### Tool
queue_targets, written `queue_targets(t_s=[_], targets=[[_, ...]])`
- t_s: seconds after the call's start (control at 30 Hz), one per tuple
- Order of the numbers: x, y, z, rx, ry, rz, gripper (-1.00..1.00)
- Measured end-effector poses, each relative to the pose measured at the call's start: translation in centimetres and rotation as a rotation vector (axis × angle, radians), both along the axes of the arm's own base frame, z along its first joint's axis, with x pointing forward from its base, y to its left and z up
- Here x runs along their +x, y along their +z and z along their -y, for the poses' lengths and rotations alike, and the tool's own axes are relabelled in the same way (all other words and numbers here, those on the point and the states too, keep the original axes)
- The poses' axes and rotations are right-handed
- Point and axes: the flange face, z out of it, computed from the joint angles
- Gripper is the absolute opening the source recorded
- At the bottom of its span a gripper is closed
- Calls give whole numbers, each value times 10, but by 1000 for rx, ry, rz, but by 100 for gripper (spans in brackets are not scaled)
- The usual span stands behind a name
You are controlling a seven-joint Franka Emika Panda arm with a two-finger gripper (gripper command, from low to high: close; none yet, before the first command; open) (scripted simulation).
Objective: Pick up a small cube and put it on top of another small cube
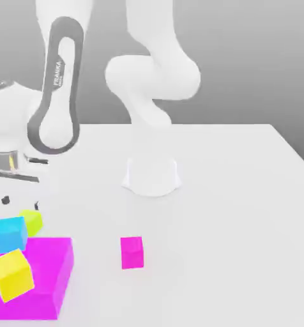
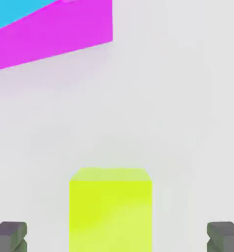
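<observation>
My jaws (image 2: 117,237) stand wide and empty above the lime cube (image 2: 110,216) on the counter (image 1: 205,223), behind the magenta block (image 1: 64,274); it looks light and rigid, so I'd grip two opposite flat sides, low and square.

I see a small, plain, matte lime yellow-green cube (image 1: 32,221) sitting toward the exterior view's left, partly hidden by other things in front of it; in the hand view its flat top and one narrow side show. Well apart, nearer the exterior view's middle, I have a small plain magenta cube (image 1: 132,253), upright, with its top uncovered.
</observation>
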Motion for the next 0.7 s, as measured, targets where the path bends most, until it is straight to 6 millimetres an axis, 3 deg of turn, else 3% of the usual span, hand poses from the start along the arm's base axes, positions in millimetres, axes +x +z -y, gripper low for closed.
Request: queue_targets(t_s=[0.2, 0.23, 0.47, 0.7], targets=[[-1, -36, -3, 8, -2, 0, 0], [-2, -41, -4, 11, -3, 0, -100], [-2, -42, -4, 13, -3, 0, -100], [0, -4, 0, 2, 1, -1, -100]])
